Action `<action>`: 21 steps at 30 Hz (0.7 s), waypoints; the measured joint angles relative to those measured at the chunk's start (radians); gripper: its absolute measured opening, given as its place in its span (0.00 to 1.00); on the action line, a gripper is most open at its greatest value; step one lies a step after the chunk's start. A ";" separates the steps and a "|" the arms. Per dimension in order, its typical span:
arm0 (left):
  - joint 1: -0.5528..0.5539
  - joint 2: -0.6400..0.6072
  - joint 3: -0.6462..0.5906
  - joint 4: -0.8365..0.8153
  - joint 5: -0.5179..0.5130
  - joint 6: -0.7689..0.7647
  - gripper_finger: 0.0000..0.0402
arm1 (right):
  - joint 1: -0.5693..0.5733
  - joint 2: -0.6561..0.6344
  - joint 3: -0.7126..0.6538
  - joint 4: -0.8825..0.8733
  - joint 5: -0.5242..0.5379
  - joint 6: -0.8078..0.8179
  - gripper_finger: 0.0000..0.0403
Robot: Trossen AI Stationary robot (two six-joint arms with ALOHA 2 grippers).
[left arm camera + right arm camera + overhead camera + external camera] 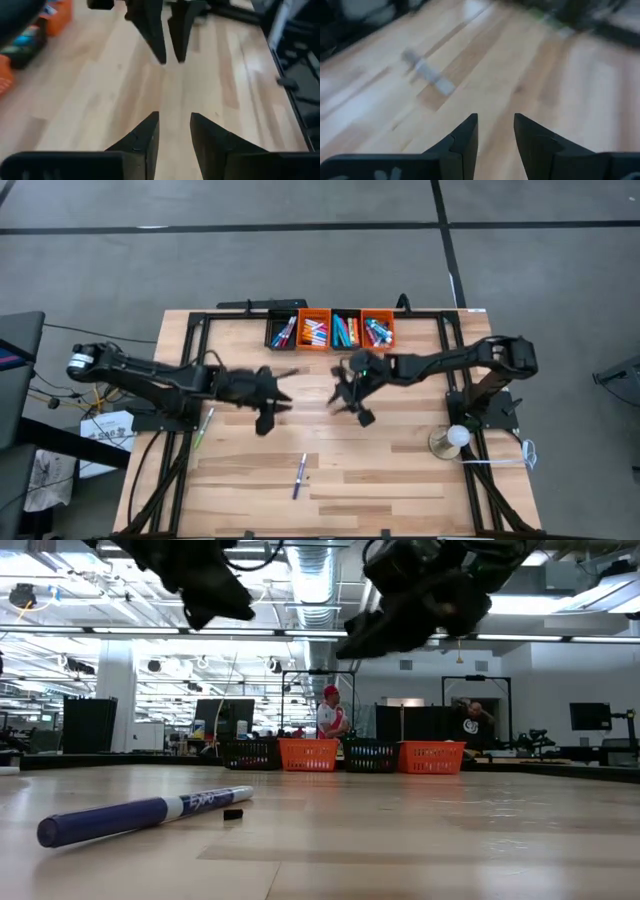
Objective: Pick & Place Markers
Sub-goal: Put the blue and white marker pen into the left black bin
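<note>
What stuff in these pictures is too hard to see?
- Markers inside the four bins: too small in the high view to count; the low view shows only the bin fronts.
- Green marker at the table's left: tiny in the high view.
- Marker in the right wrist view: blurred, colour unclear.
- Purple marker's far end: tiny in the high view.

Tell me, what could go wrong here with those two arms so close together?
The left gripper and right gripper hover facing each other, both empty with jaws apart; a careless move could make them collide. The purple marker lies loose on the table near the front, and the green marker sits near the left arm's base; either may roll if nudged.
</note>
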 joint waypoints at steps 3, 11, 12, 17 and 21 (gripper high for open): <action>-0.085 -0.001 -0.025 0.014 -0.073 -0.031 0.26 | 0.056 0.032 0.003 0.023 0.002 -0.040 0.29; -0.245 -0.056 -0.279 0.221 -0.121 -0.186 0.27 | 0.158 0.151 0.034 0.164 0.009 -0.076 0.29; -0.264 -0.061 -0.313 0.261 -0.123 -0.200 0.27 | 0.167 0.168 0.044 0.188 0.009 -0.076 0.29; -0.341 -0.093 -0.451 0.428 -0.167 -0.236 0.26 | 0.204 0.286 0.112 0.257 0.021 -0.076 0.29; -0.358 -0.132 -0.499 0.454 -0.217 -0.295 0.27 | 0.220 0.378 0.176 0.241 -0.016 -0.046 0.29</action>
